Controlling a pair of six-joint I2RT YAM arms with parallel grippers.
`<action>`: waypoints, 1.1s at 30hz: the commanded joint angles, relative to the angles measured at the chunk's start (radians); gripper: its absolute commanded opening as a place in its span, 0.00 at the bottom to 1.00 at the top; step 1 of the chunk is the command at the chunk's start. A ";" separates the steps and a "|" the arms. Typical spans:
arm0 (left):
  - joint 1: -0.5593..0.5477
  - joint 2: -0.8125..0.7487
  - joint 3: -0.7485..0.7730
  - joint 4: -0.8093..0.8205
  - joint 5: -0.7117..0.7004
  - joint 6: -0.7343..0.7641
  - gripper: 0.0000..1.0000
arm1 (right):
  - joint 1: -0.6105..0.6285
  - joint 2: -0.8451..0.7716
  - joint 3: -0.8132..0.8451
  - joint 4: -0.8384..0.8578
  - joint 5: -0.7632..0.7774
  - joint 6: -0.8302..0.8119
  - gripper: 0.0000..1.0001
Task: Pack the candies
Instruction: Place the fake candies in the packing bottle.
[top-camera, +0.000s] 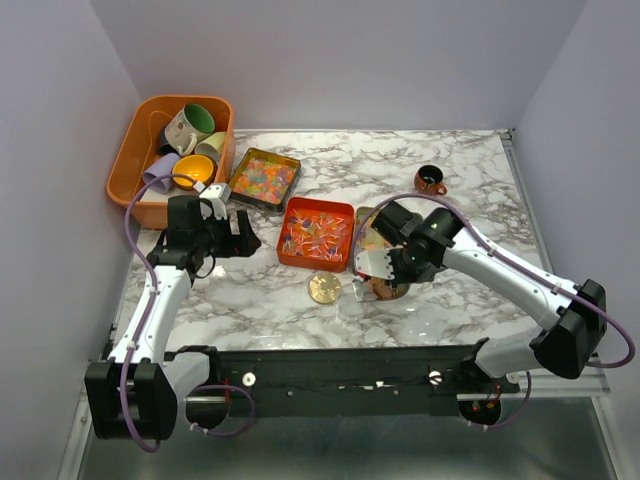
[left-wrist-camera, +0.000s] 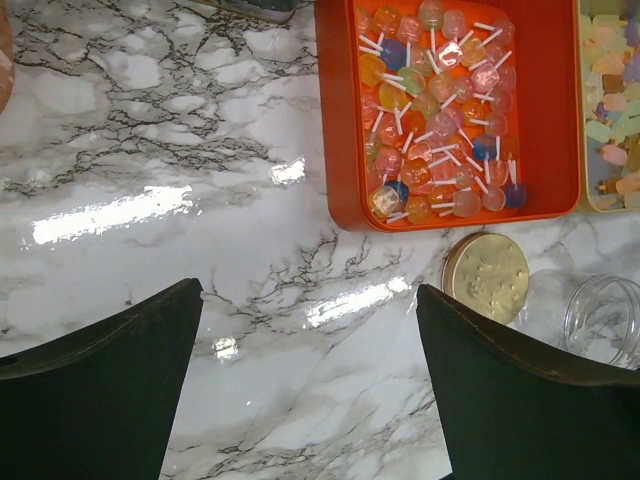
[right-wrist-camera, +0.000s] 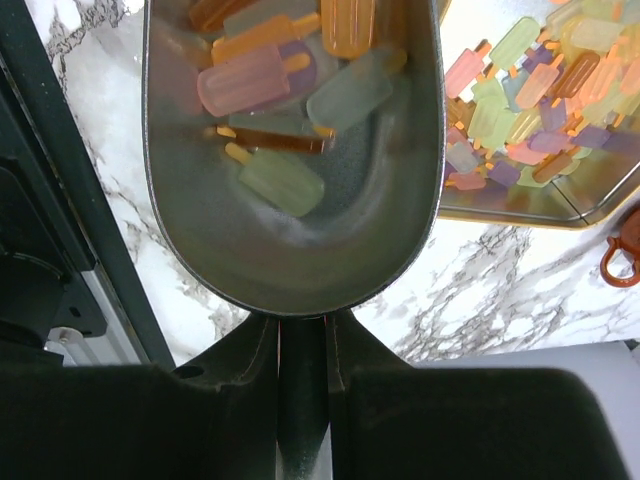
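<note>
- Left tool (left-wrist-camera: 308, 330) hangs wide apart over the desk (left-wrist-camera: 150, 150), gripping nothing, just beside the orange tray (left-wrist-camera: 340, 120) of lollipop candies (left-wrist-camera: 435, 110).
- Gold lid (left-wrist-camera: 486, 277) sits off the clear jar (left-wrist-camera: 605, 320), and nothing's steadying that jar.
- Right tool (right-wrist-camera: 300, 340) is clamped on a metal scoop (right-wrist-camera: 300, 250) loaded with popsicle candies (right-wrist-camera: 270, 80); tip it off-centre and they'd probably spill, or the rim knocks the jar over.

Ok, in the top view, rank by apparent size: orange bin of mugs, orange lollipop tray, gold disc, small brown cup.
1. orange bin
2. orange tray
3. gold disc and brown cup: about equal, not ranked
</note>
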 joint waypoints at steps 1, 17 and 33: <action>0.010 -0.030 -0.005 0.040 0.002 -0.017 0.99 | 0.054 0.029 0.008 -0.029 0.096 0.045 0.01; 0.036 -0.063 -0.024 0.056 0.031 -0.039 0.99 | 0.170 0.070 0.037 -0.092 0.259 0.126 0.01; 0.036 -0.092 -0.028 0.054 0.084 -0.060 0.99 | 0.194 0.087 0.106 -0.163 0.314 0.181 0.00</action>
